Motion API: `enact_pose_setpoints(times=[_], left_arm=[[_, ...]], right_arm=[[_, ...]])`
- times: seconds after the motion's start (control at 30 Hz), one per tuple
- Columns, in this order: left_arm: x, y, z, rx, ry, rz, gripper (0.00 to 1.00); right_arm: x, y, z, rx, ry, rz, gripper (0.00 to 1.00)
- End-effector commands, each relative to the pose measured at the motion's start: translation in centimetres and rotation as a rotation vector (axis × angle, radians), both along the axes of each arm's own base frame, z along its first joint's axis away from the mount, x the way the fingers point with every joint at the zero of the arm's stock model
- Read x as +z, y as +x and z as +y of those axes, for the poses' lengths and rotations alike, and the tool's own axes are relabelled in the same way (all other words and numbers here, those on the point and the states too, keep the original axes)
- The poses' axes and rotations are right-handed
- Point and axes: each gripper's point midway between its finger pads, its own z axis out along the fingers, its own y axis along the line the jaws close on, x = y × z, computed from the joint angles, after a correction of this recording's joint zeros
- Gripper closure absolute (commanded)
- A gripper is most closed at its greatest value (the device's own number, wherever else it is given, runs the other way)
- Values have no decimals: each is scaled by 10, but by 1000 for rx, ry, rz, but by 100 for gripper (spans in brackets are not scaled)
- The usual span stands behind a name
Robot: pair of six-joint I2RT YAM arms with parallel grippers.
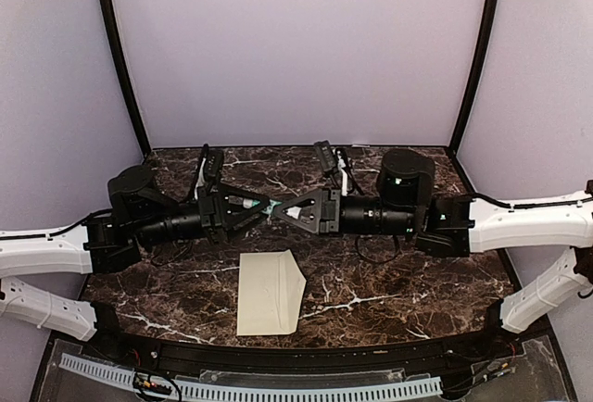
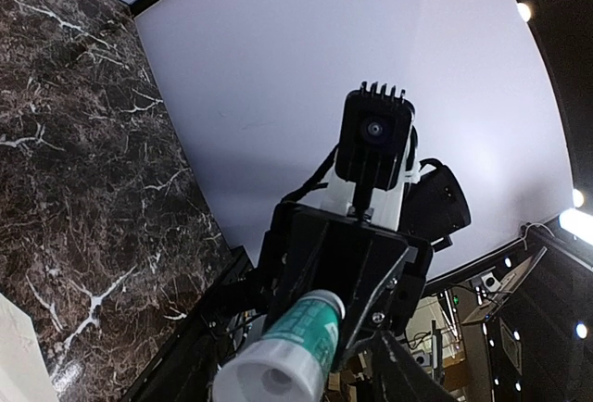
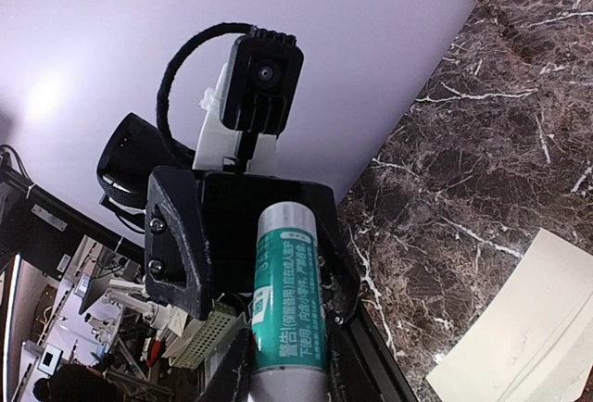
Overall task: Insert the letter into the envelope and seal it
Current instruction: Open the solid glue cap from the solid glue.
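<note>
While the left gripper (image 1: 258,207) and right gripper (image 1: 283,209) meet over the desk (image 1: 417,282), the envelope (image 1: 269,293) lies flat below, on the near side.
Right gripper clamps a glue stick (image 3: 289,300); whether the left grips it, I cannot tell.

A dark brown marble table (image 1: 389,291) with white veins forms the floor of the booth. Plain lilac walls (image 1: 296,50) rise behind the table and at both its sides, and a black curved pole (image 1: 119,59) stands up from each of its rear corners. A white slotted strip (image 1: 250,388) runs along the table's near edge. A green-and-white tube (image 1: 258,204) with printed characters lies level in the air above the table's middle
</note>
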Motion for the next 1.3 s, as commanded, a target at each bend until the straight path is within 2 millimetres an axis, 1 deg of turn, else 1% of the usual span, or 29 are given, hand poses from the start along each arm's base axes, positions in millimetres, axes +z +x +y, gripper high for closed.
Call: enact_pose_setpoints(times=[0.0, 0.2, 0.33, 0.57, 0.67, 0.8, 0.9, 0.97, 1.1, 1.17, 1.27], left_arm=[[-8, -12, -3, -67, 21, 10, 44], [-9, -19, -2, -100, 16, 26, 39], [-14, -25, -4, -139, 44, 38, 36], [-14, -30, -7, -178, 47, 47, 37], [-10, -31, -10, -193, 31, 45, 37], [-11, -31, -13, -203, 31, 50, 37], [-11, -31, -15, -212, 27, 52, 37], [-10, -31, -16, -214, 23, 55, 38], [-7, -32, -17, -225, 11, 53, 45], [-6, -32, -17, -226, 8, 52, 51], [-7, -33, -18, -229, 10, 54, 54]], right_arm=[[8, -8, -9, 88, -10, -38, 95], [11, -11, -19, 168, 0, -40, 95], [15, -16, -23, 212, 9, -45, 95], [5, -22, -21, 262, -19, -26, 96], [5, -24, -19, 278, -16, -28, 96], [6, -24, -18, 285, -13, -28, 97], [2, -25, -16, 297, -21, -21, 97], [-2, -25, -15, 304, -28, -13, 97], [-5, -25, -13, 306, -32, -7, 98], [-6, -25, -12, 308, -32, -7, 98], [-7, -24, -11, 308, -32, -6, 98]])
